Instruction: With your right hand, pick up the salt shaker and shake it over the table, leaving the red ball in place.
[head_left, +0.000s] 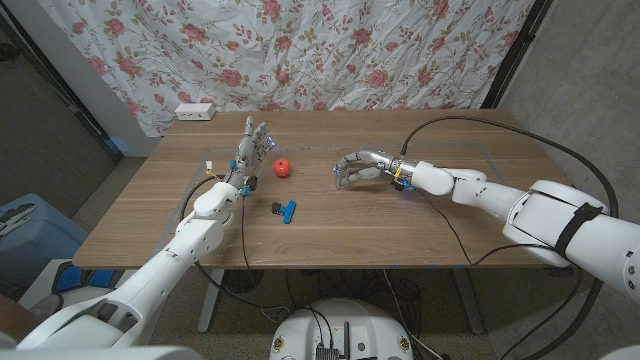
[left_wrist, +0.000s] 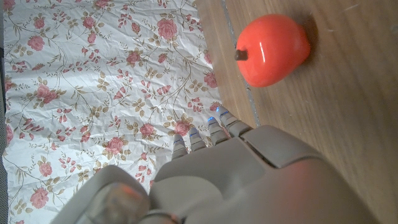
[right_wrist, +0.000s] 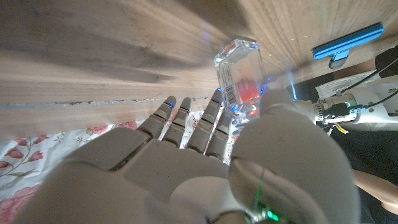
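Floral curtain (head_left: 300, 50) hangs behind the wooden counter (head_left: 400, 225), which spans the head view and carries everything else. A white power strip (head_left: 195, 111) sits at the counter's far left corner.

From the right, the right arm (head_left: 540, 210) reaches in over the counter, its right hand (head_left: 358, 168) held above the surface near the middle. That hand is around the salt shaker (right_wrist: 241, 78), not yet closed on it, a clear, square-sided container with a barcode label and something red showing through it; the right wrist view shows it between the thumb and the other fingers (right_wrist: 180, 118), which reach up alongside it, and standing upright on the counter. In the head view the shaker is hard to make out inside the hand.

On the left, the left arm (head_left: 190, 240) comes up from the near corner, and the left hand (head_left: 250, 150) is held level above the counter with its fingers (head_left: 258, 133) pointing toward the curtain and apart, holding nothing.

Just beside that hand, to its right, the red ball (head_left: 284, 167) rests on the counter; the left wrist view shows it glossy with a small dark stem. A blue clip (head_left: 286, 209) lies nearer the front edge, apart from both hands.
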